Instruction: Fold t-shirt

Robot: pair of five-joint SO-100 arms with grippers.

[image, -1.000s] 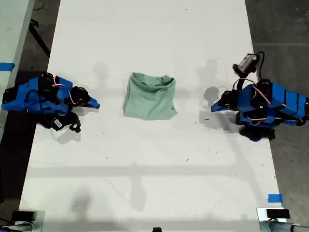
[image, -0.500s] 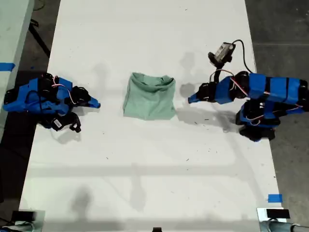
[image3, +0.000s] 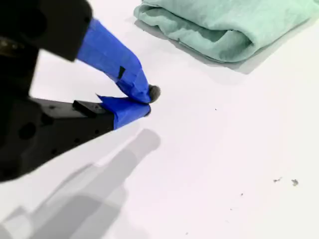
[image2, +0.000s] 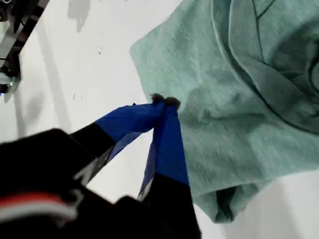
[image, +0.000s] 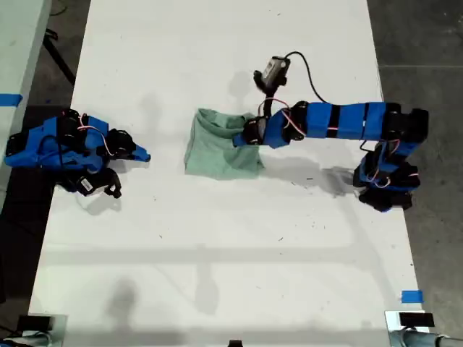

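T-shirt [image: 223, 144] lies upper centre of the exterior view on the white surface [image: 231, 246], already folded into a compact square with the collar on top; probably only a last fold or tidy remains. First end effector [image2: 164, 102] hangs over the shirt's edge, tips pressed together, holding nothing. Second end effector [image3: 147, 102] sits near the shirt, likewise pressed together and empty. Count: one t-shirt, two arms.

- one t-shirt [image: 217, 148], folded
- two blue arms: my first gripper [image: 244, 134], my second gripper [image: 142, 155]
- one white table [image: 217, 246]
- two blue tape pieces [image: 411, 296]
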